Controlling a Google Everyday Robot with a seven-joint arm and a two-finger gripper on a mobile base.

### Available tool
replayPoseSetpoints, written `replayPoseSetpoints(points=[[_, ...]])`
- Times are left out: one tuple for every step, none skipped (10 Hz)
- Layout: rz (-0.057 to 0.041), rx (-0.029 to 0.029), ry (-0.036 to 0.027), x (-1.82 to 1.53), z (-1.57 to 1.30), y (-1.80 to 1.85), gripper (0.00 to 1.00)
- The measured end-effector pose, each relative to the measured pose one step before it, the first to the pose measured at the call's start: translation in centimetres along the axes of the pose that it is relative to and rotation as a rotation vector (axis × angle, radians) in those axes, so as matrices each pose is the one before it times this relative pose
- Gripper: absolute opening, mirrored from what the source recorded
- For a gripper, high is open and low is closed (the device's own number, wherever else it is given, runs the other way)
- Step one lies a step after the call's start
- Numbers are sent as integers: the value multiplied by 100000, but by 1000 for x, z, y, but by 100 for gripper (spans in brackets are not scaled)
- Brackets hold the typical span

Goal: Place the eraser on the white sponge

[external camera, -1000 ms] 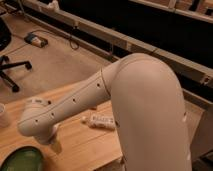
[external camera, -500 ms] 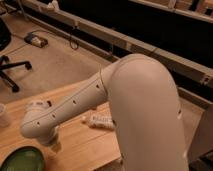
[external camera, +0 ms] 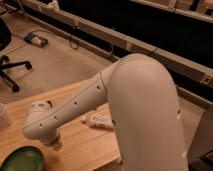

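Note:
My white arm (external camera: 130,105) fills the middle of the camera view and reaches down left over the wooden table (external camera: 75,150). The gripper (external camera: 55,145) hangs under the wrist (external camera: 40,122) near the table's front left, a hand's width above the wood, and only a pale stub of it shows. The eraser is hidden or out of view. The white sponge is also hidden or out of view.
A long white tube-like object with markings (external camera: 100,121) lies on the table beside the arm. A green bowl (external camera: 22,160) sits at the front left corner. A white cup (external camera: 3,115) stands at the left edge. An office chair (external camera: 7,60) stands on the floor beyond.

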Motion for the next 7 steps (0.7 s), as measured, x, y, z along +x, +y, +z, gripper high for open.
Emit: replayPoseSetpoints(points=[[2297, 466, 1216, 604, -78, 192, 52], [-1722, -5, -876, -195, -61, -219, 62], [-3564, 206, -843, -301, -143, -574, 70], [-4940, -404, -370, 65, -114, -856, 78], [-6355, -888, -119, 808, 8, -1251, 80], [-6327, -995, 375, 1001, 1, -1640, 80], [-8315, -979, 210, 458, 79, -2541, 80]])
